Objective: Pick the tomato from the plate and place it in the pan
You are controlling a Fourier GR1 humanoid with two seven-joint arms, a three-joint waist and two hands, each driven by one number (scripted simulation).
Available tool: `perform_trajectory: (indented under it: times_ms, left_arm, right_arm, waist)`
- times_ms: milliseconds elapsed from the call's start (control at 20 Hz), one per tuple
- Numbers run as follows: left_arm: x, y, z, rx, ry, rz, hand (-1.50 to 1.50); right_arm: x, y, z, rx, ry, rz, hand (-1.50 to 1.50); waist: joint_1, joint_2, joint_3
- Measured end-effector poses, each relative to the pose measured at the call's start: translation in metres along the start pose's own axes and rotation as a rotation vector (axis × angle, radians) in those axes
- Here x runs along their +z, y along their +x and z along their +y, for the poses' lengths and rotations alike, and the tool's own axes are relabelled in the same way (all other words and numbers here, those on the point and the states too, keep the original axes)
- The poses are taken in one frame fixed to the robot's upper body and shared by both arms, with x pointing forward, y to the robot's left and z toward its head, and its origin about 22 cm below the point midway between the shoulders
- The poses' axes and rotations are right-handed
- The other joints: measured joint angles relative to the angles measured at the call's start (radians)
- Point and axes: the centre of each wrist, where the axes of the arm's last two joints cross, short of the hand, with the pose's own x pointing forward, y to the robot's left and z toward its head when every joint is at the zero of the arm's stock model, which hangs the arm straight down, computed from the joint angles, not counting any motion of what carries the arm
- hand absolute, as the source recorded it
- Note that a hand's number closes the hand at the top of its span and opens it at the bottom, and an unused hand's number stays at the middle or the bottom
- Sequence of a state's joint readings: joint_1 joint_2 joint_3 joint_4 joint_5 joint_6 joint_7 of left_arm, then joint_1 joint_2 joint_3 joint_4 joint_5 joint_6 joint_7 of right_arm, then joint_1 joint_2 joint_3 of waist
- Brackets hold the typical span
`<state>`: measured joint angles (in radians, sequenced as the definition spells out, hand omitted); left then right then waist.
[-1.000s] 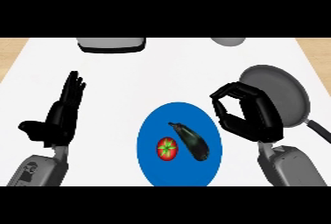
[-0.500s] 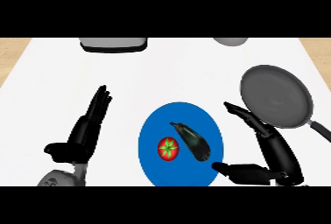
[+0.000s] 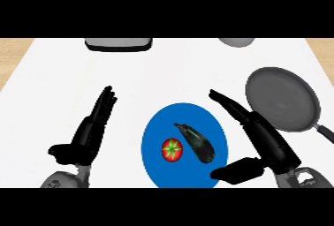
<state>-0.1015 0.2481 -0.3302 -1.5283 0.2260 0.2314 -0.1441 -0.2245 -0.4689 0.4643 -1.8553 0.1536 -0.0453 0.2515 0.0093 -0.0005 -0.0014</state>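
Tomato waiting on the plate, pickup not yet begun

The tomato (image 3: pixel 172 149) is lying on the blue plate (image 3: pixel 195 115) at lower centre of the frame, just beside a dark eggplant (image 3: pixel 196 142), and nothing is touching it. The right hand (image 3: pixel 261 134) is hanging at the plate's right edge with fingers straight, holding nothing; the left hand (image 3: pixel 91 128) is resting open at the left. The pan (image 3: pixel 284 99) at upper right is sitting without the tomato, so grasping, carrying and placing all remain.
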Motion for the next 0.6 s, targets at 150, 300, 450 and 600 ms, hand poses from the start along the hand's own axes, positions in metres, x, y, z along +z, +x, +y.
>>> perform_trajectory:
  times_ms: [150, 300, 450, 600]
  left_arm:
    - [0.003, -0.002, -0.004, -0.003, -0.003, -0.001, 0.0]
    - [0.003, -0.004, -0.003, -0.005, -0.01, -0.002, 0.0]
    - [0.003, -0.003, -0.003, -0.003, -0.01, -0.002, 0.0]
    - [0.005, -0.003, -0.004, -0.001, -0.008, 0.001, 0.0]
  right_arm:
    - [-0.012, 0.014, 0.011, 0.089, 0.094, 0.059, -1.5]
    - [-0.026, 0.019, 0.026, 0.2, 0.201, 0.118, -1.5]
    - [-0.038, 0.024, 0.046, 0.288, 0.296, 0.155, -1.5]
    - [-0.044, 0.025, 0.071, 0.374, 0.358, 0.197, -1.5]
  waist:
    - [0.004, 0.0, 0.0]
    - [0.009, 0.001, 0.0]
    - [0.009, 0.001, 0.0]
    - [0.006, 0.001, 0.0]
